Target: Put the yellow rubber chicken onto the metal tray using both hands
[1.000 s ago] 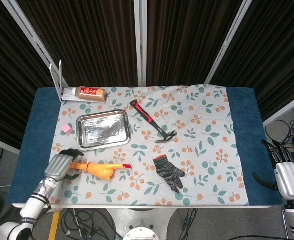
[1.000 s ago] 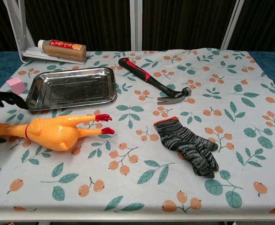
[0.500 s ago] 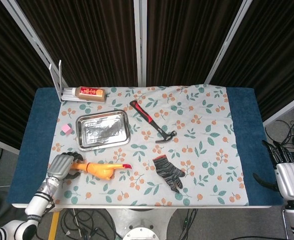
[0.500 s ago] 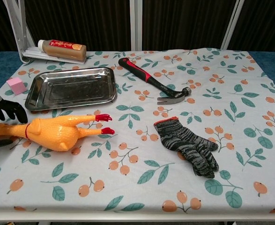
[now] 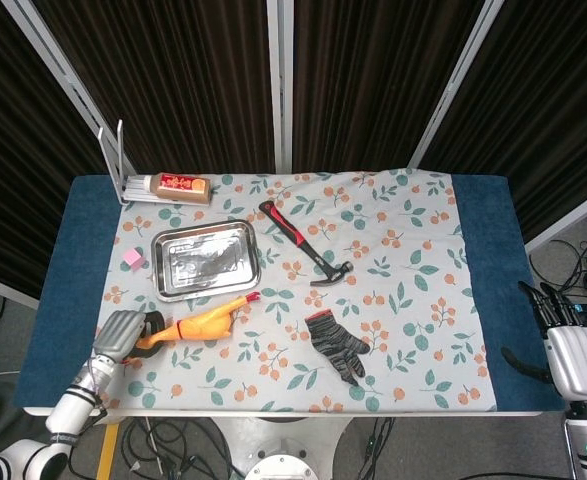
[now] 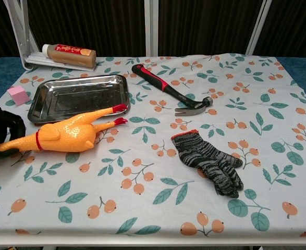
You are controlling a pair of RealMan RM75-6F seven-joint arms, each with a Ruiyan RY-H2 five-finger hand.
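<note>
The yellow rubber chicken (image 5: 205, 322) (image 6: 69, 135) lies near the table's front left, red feet pointing up and right toward the metal tray (image 5: 205, 259) (image 6: 80, 97); one foot is just short of the tray's near rim. My left hand (image 5: 121, 334) (image 6: 0, 131) grips the chicken's neck end, fingers curled around it. The tray holds nothing. My right hand (image 5: 571, 355) hangs off the table's right edge, fingers apart, holding nothing.
A red-and-black hammer (image 5: 303, 243) (image 6: 169, 91) lies right of the tray. A grey knit glove (image 5: 337, 345) (image 6: 210, 159) rests front centre. A pink cube (image 5: 131, 257) (image 6: 17, 95) sits left of the tray. A bottle (image 5: 178, 187) (image 6: 69, 54) lies by a white rack (image 5: 118, 165).
The left hand has closed around the chicken's neck and swung its body, so the feet now point up toward the tray rim. The right hand stayed in place.
</note>
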